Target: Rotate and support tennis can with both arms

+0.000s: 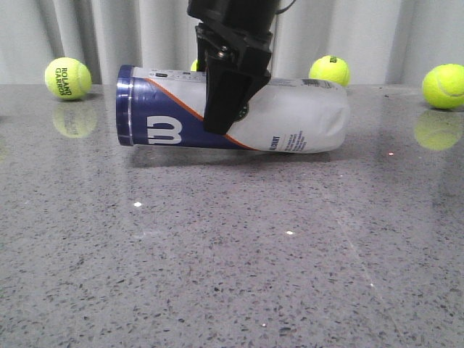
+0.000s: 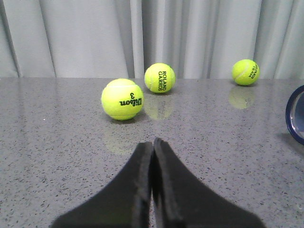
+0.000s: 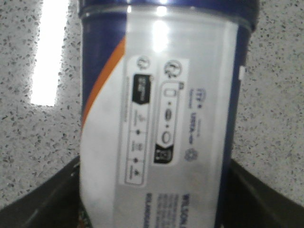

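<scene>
- Can position: your tennis can (image 1: 232, 109) lay sideways on the table (image 1: 217, 254), right gripper (image 1: 230, 109) straddling and seemingly pinching its middle for rotation.
- Your left gripper (image 2: 152, 147) sat pressed together, empty, apart from the can, not supporting.

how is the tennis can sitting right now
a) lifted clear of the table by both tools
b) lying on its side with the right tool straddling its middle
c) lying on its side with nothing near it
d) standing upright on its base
b: the tennis can lies sideways on the table, and the right tool comes down over its middle, a finger on each side in the right wrist view.
</scene>
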You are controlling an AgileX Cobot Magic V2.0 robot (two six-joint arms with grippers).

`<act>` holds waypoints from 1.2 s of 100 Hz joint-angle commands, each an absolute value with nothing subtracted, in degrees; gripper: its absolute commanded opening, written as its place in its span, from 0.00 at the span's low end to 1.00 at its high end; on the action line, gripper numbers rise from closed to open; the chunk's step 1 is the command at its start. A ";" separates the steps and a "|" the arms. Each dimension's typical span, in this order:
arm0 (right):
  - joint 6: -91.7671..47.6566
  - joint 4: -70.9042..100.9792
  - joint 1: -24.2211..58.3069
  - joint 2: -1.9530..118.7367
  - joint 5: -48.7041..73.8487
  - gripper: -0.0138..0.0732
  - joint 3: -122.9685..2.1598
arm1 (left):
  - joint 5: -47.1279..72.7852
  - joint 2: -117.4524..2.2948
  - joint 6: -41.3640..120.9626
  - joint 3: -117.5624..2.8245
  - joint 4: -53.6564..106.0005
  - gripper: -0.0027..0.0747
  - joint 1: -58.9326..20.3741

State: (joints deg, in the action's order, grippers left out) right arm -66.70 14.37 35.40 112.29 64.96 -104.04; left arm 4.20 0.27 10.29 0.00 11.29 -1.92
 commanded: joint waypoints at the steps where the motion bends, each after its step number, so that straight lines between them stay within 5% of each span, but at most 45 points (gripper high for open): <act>1: -67.17 15.05 35.34 109.39 63.23 0.48 -105.77 | 0.00 2.15 9.75 2.55 11.75 0.01 -1.93; 16: -65.20 15.05 35.34 109.94 63.10 0.56 -105.77 | 0.00 2.15 9.75 2.55 11.75 0.01 -1.93; 38: -63.69 15.05 35.34 110.06 61.41 0.92 -105.77 | 0.00 2.15 9.75 2.55 11.75 0.01 -1.93; 120: -62.19 15.05 35.34 103.06 72.70 0.92 -105.84 | 0.00 2.15 9.75 2.55 11.75 0.01 -1.93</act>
